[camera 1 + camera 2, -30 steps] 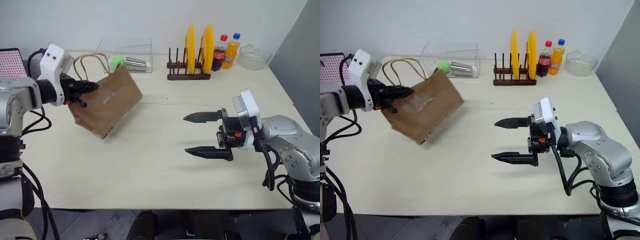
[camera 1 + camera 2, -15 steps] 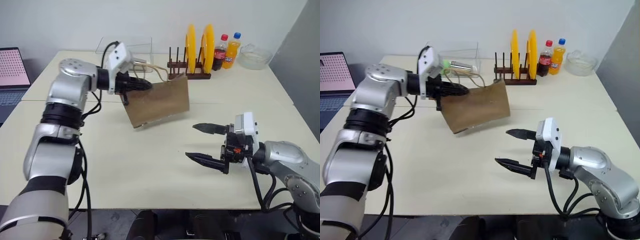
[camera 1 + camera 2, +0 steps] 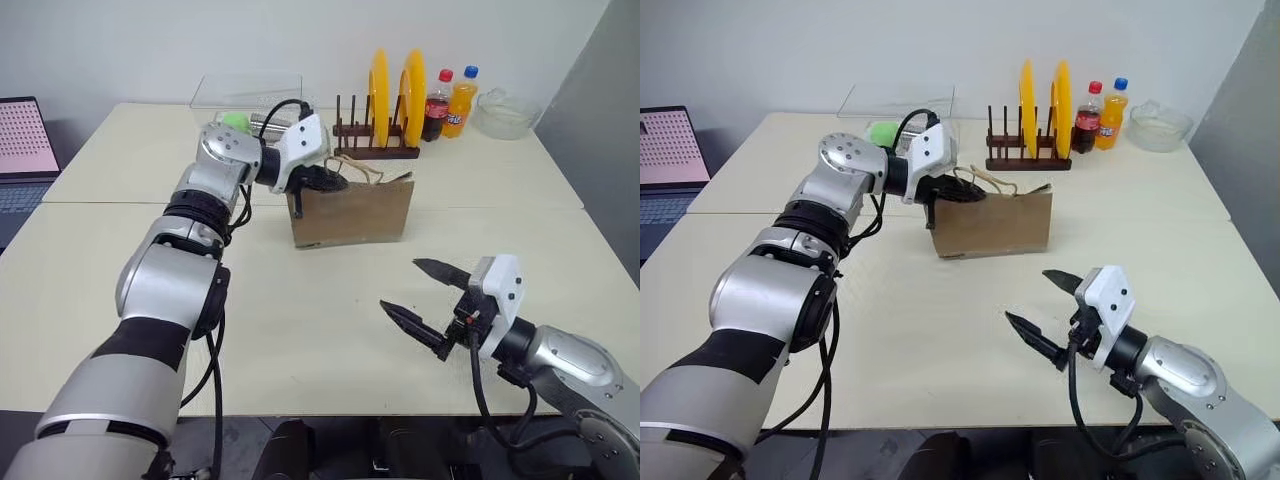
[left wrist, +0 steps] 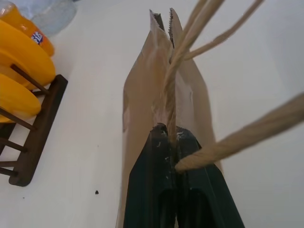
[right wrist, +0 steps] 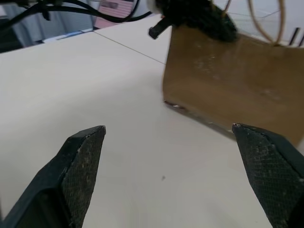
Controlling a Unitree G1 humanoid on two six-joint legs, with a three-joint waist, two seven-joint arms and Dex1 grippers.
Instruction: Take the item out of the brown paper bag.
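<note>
The brown paper bag (image 3: 350, 213) stands upright in the middle of the table (image 3: 280, 330), its long side facing me and its tan cord handles (image 4: 223, 142) sticking up. My left gripper (image 3: 322, 180) is shut on the left end of the bag's top edge; the left wrist view shows its black fingers (image 4: 156, 190) pinching the paper (image 4: 142, 95). The bag's bottom rests on the table. The item is hidden inside. My right gripper (image 3: 400, 285) hovers open in front of the bag, a short way off, fingers (image 5: 80, 161) spread wide with nothing between them.
A wooden rack with yellow plates (image 3: 390, 110) stands behind the bag. Two soda bottles (image 3: 437, 105) and a glass bowl (image 3: 505, 112) are at the back right. A clear box (image 3: 245, 95) with a green ball sits at the back left, a laptop (image 3: 25, 135) far left.
My left arm has swung the bag from the left side to the table's middle, turning it from tilted to upright. My right gripper has sunk a little and stays open.
</note>
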